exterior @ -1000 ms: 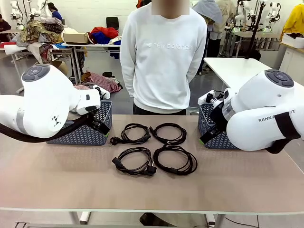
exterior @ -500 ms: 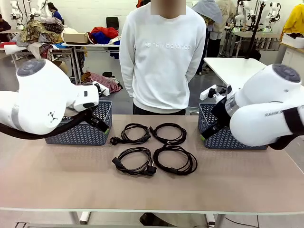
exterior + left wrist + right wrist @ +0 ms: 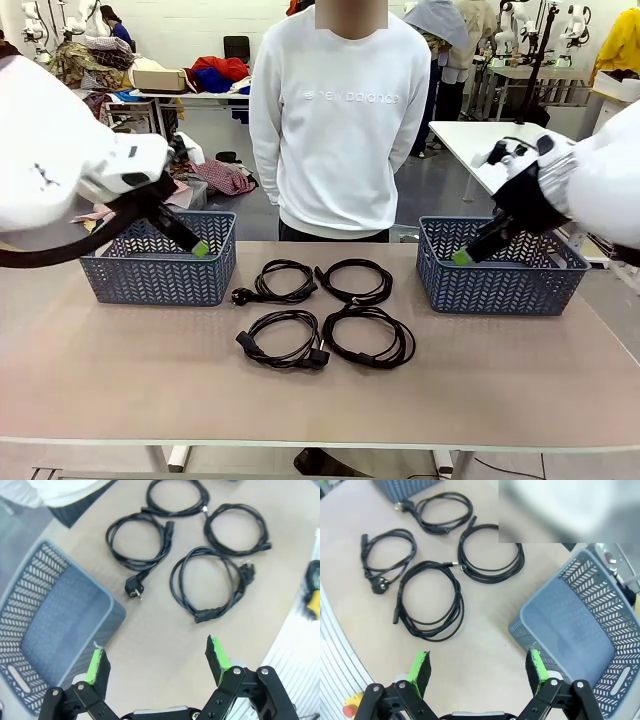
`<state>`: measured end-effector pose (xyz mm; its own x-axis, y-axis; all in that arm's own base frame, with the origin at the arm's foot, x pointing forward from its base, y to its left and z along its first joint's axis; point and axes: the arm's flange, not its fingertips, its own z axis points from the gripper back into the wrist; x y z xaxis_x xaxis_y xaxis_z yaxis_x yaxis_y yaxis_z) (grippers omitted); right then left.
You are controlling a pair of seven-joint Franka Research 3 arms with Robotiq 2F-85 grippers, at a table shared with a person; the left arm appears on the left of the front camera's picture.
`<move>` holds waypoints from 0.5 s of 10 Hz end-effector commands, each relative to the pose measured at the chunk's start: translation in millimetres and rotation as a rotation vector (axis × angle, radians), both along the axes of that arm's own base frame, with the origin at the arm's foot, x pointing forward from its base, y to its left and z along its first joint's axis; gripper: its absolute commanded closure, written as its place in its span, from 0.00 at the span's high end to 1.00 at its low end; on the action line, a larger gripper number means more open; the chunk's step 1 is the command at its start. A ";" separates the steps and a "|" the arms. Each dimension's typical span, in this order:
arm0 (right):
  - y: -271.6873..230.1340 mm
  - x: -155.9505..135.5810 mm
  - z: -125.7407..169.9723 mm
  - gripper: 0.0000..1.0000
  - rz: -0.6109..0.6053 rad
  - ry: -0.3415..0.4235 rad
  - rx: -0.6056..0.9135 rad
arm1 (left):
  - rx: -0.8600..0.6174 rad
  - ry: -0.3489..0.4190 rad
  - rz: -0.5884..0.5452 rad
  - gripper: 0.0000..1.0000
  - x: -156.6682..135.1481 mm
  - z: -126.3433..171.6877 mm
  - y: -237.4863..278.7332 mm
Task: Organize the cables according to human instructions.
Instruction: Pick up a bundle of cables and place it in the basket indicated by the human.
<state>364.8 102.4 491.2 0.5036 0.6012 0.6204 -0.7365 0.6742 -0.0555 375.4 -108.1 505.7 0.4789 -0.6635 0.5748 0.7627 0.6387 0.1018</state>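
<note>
four thin black coiled power cables lie close together in a two-by-two block at the middle of the tan table [image 3: 120,390].

near row: near-left cable [image 3: 318,357] and near-right cable [image 3: 372,362]. far row: far-left cable [image 3: 240,296], with its round plug trailing toward the left edge, and far-right cable [image 3: 385,285].

handling (judgement): each cable is light, soft and limp. a coil lifted by a single strand is likely to sag open and let its chunky plugs dangle. recommended hold: pinch across the bundled turns at the side of a loop. avoid the hard, smooth plug bodies, which may slip between the pads.

toward the far corners stand two blue-grey lattice plastic baskets, the left basket [image 3: 150,285] and the right basket [image 3: 490,292]. neither contains a cable.

the left gripper [image 3: 157,657] hangs above the left basket with jaws spread wide and nothing between them. the right gripper [image 3: 477,665] is in the same condition above the right basket.

a person in a white sweatshirt [image 3: 340,130] stands at the far edge.
</note>
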 end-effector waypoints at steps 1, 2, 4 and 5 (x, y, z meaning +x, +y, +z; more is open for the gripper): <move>-20.7 -2.4 3.3 1.00 0.098 -0.004 0.078 | -0.078 0.022 -0.099 1.00 6.6 9.4 19.5; -28.1 -5.1 7.0 1.00 0.100 -0.015 0.091 | -0.105 0.023 -0.120 1.00 7.4 12.9 27.0; -41.6 -6.6 12.4 1.00 0.140 -0.039 0.141 | -0.142 0.028 -0.153 1.00 10.5 17.0 38.5; -47.7 -4.9 12.3 1.00 0.155 -0.047 0.174 | -0.158 0.030 -0.164 1.00 11.9 18.0 42.8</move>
